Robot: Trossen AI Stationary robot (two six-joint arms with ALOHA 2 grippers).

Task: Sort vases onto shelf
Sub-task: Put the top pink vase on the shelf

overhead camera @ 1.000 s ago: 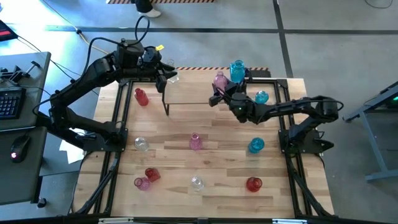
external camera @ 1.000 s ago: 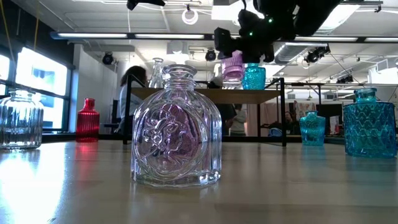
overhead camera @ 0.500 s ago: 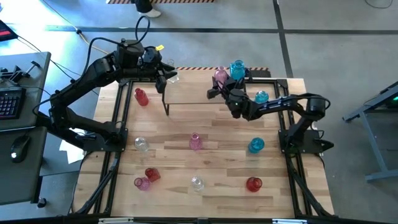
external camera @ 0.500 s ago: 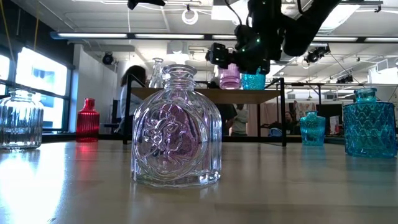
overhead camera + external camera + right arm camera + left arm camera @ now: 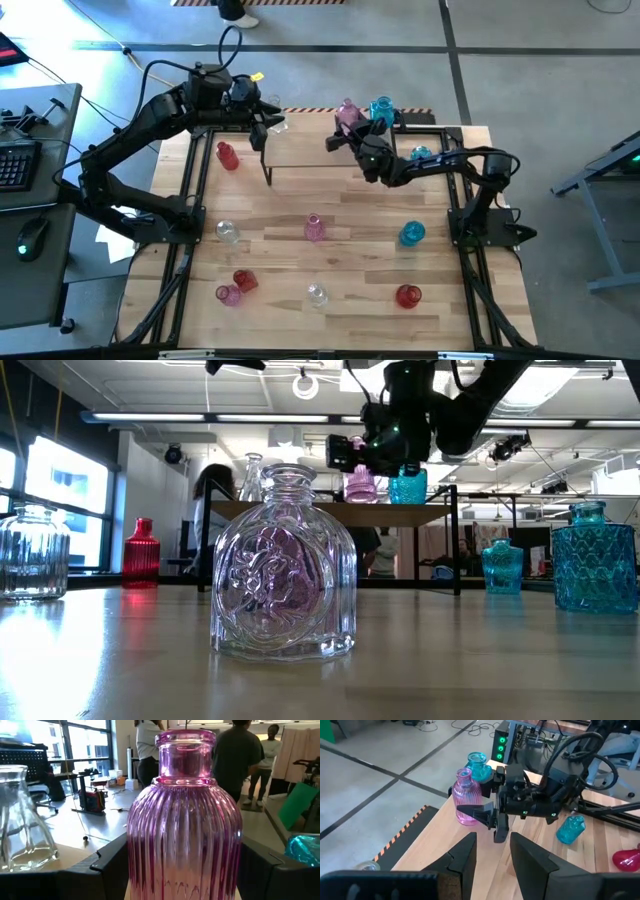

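1. The pink ribbed vase (image 5: 347, 112) stands on the shelf (image 5: 300, 150), far edge, about one o'clock of the table (image 5: 330, 260), beside a blue vase (image 5: 381, 110).
2. The right claw (image 5: 343, 132) grips the pink ribbed vase; placing looks nearly done, so release comes next.
3. The left claw (image 5: 262, 125) hovers by the shelf's left end at eleven o'clock, fingers part-spread, empty.
4. The right wrist view shows a clear vase (image 5: 20, 820) alongside.
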